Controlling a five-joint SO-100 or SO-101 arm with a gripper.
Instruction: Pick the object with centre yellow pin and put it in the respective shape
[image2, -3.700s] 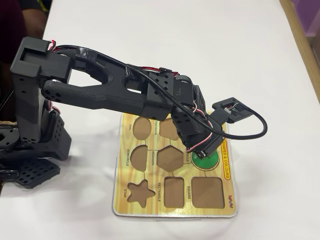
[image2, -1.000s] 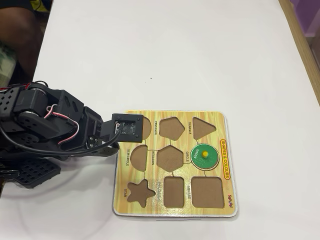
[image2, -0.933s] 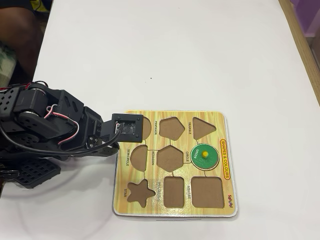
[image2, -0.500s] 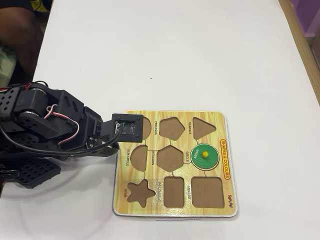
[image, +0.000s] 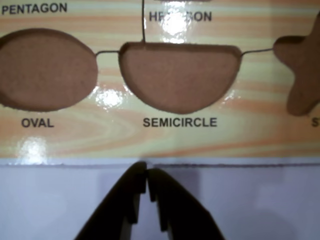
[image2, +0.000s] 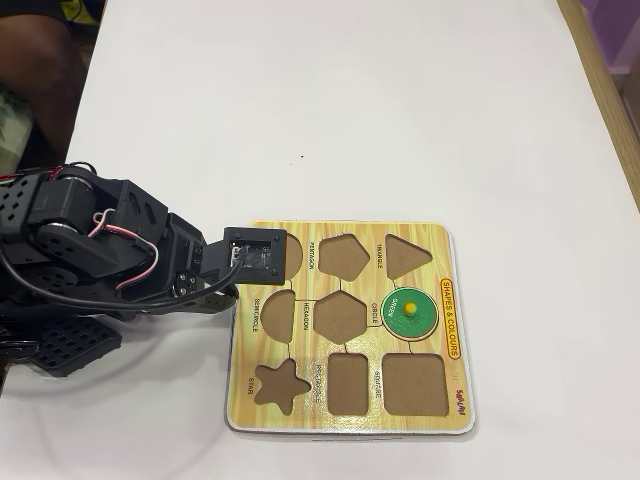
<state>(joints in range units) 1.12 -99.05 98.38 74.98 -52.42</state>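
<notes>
White table (image2: 400, 110), wooden edge (image2: 605, 95) at right.

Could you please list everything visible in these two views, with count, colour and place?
puzzle board: one, yellow wood-grain, on the table's near middle in the overhead view.
empty recesses: eight, brown, across the board; the oval is partly hidden by the wrist camera.
green disc: one, green with yellow knob, seated in the circle recess at the board's right.
table: one, white.
arm: one, black, left of the board.
gripper: one, black, shut and empty, at the board's edge by the semicircle.
</notes>
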